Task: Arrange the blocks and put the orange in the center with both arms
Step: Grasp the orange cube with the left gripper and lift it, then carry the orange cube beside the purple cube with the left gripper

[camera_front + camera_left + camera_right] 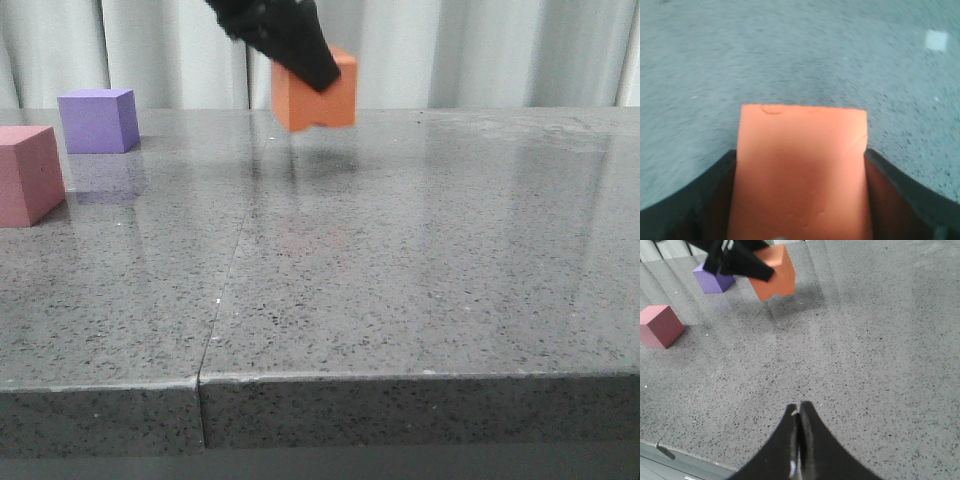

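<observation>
The big gray speckled counter (400,260) fills most of the front view. It is shiny, and a thin seam runs across it toward the front edge. Pale curtains (500,50) hang behind it.

The left hand (318,72) is black and comes down from the top of the front view. It is grasping the orange block (312,98), with one black finger on each side. The orange block is up in the air, above the counter and not touching it. A dark shadow lies on the counter under it. The block has a small notch cut in its bottom edge. In the left wrist view the orange block (802,170) sits tight between the two fingers (900,185) and fills the middle of the picture.

The right hand (799,440) hangs over a bare part of the counter. Its two black fingers are pressed together and hold nothing. It is well apart from all three blocks.

The pink-red block (28,175) sits on the counter at the far left of the front view. The purple block (97,120) sits on the counter behind it, farther back. The two do not touch. Both are to the left of the orange block.
</observation>
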You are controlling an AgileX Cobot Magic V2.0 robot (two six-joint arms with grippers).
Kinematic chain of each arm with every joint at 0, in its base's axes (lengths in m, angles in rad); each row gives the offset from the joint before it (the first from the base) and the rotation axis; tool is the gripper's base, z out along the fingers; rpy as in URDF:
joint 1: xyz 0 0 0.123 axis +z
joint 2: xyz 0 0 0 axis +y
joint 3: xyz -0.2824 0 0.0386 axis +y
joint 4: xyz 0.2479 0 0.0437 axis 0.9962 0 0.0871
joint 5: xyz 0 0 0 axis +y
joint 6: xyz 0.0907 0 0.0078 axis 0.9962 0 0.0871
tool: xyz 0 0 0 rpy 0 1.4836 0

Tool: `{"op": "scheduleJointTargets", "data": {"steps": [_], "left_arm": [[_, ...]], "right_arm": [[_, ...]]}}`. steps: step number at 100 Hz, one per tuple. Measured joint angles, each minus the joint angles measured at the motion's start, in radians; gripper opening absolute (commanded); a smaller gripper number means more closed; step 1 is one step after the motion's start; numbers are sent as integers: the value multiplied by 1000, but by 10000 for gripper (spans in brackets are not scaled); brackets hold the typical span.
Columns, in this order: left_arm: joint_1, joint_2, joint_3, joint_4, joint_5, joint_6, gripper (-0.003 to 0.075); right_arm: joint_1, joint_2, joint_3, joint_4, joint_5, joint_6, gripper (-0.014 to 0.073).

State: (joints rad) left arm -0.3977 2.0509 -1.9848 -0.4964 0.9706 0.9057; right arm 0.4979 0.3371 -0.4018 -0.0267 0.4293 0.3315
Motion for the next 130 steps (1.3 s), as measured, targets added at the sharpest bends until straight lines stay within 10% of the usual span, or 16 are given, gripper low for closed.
{"op": "scheduleJointTargets", "data": {"steps": [65,130], "left_arm": [[86,-109,-61,669,183,-979,315],[180,-147,71,687,118,-1195,315]], "right_arm": [[0,0,1,0,0,0,-69],[0,0,1,0,0,0,-69]]}}
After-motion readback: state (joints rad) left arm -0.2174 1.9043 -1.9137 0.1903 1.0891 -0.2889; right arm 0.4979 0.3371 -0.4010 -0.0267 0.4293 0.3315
